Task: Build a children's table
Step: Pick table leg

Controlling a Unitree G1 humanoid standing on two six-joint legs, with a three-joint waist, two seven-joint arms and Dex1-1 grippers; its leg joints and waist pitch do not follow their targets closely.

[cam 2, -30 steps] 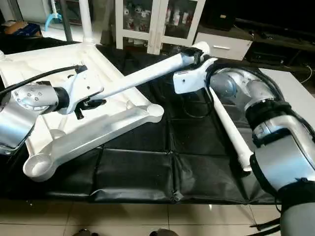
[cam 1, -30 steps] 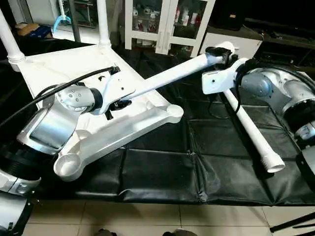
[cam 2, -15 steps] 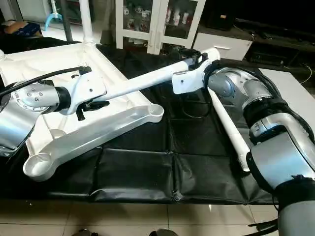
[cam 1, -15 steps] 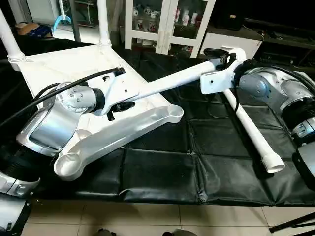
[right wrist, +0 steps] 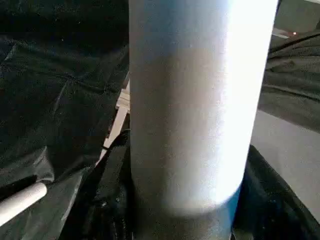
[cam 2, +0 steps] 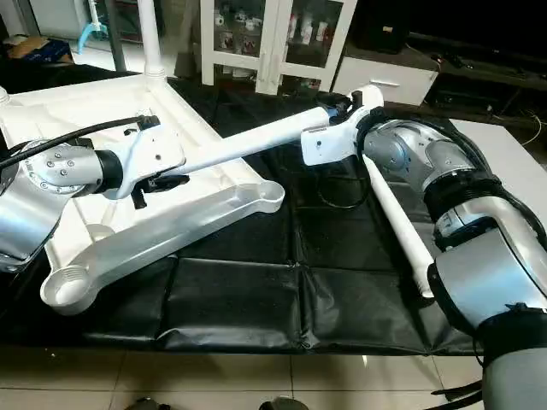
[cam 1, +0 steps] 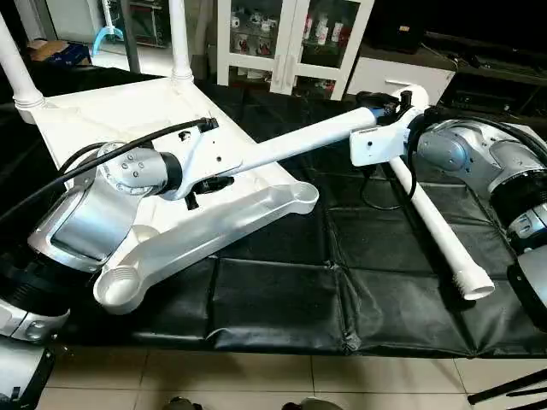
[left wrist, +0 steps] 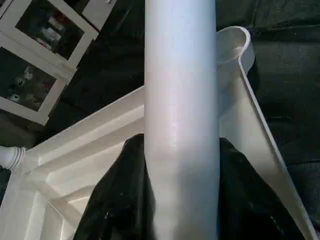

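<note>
the long tapered white plastic tube leg (cam 1: 299,141) hangs slanted above the black-covered work surface (cam 1: 282,290), one end over the upturned white plastic rectangular tabletop (cam 1: 111,120). the left gripper (cam 1: 208,182) is clamped around its lower end, black fingers (left wrist: 117,200) on both sides. the right gripper (cam 1: 382,101) has its fingers against the upper end. another white tube leg (cam 1: 436,226) lies flat on the cover nearby. two legs (cam 1: 178,38) already stand in far sockets.
</note>
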